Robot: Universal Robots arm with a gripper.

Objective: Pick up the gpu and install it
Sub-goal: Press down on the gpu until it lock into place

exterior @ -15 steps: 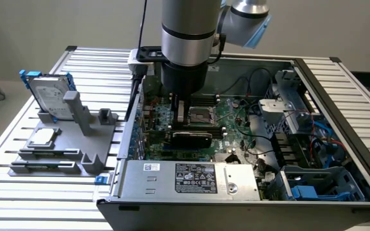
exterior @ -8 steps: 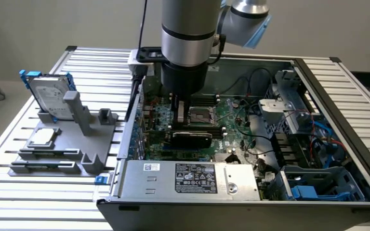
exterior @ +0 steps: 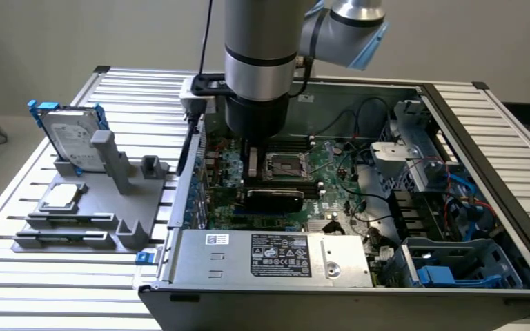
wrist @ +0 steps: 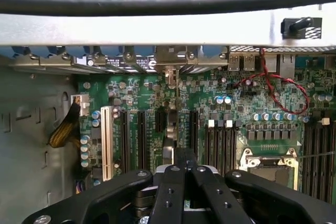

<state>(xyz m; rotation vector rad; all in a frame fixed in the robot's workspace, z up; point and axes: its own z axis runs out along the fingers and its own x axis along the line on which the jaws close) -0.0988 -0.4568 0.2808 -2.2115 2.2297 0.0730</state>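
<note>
- The gripper (exterior: 257, 183) reaches straight down into the open computer case (exterior: 486, 158). In the wrist view its black fingers (wrist: 170, 182) are drawn tight together, with no gap between the tips.
- The graphics card (exterior: 275, 198) is just in front of the fingers, standing on edge with its black rounded shroud facing the exterior camera. The jaws are closed and are not holding it.
- The card's long axis runs from beside the tool out along the board, away from the back wall. That lines up with the long black expansion slots (wrist: 140, 140).
- Those slots lie ahead of the gripper on the green motherboard (wrist: 247, 98), reaching toward the back wall. The processor socket (wrist: 270, 163) is just off to one side of the tool.
- I cannot tell whether the card's bottom edge is resting in a slot on the board, because the shroud hides that line.
- Judged from this, the card is over the board and not held by the gripper, but it is not confirmed seated.
</note>
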